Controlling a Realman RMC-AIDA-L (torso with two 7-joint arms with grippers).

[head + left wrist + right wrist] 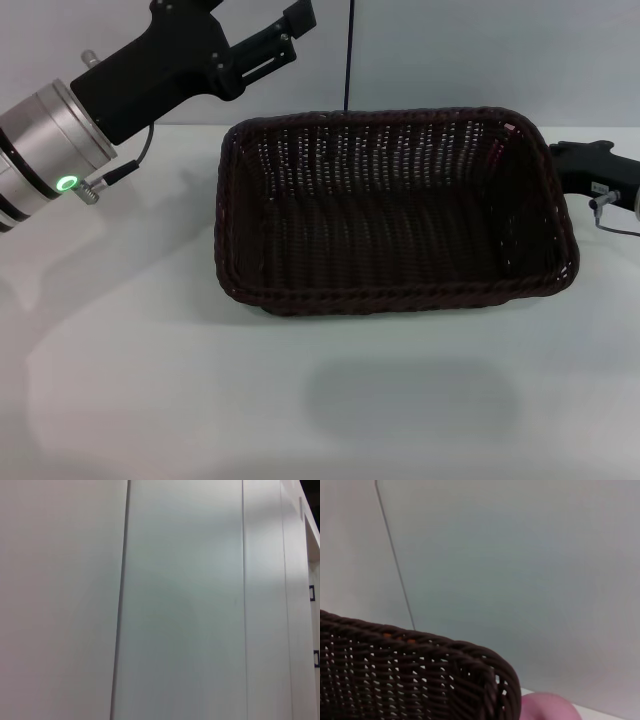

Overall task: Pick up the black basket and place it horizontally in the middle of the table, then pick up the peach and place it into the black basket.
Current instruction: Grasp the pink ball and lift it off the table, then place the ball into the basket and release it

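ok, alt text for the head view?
A black basket sits lengthwise across the middle of the white table, empty. The left gripper hovers raised beyond its far left corner; the right gripper sits at its right end, fingers hidden.

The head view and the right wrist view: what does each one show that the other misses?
Only the head view shows the whole black basket resting on the white table, the left claw raised to its left, and the right claw at its right end. Only the right wrist view shows the pink peach, peeking past the basket's corner. Both show the basket's braided rim and the pale wall behind.
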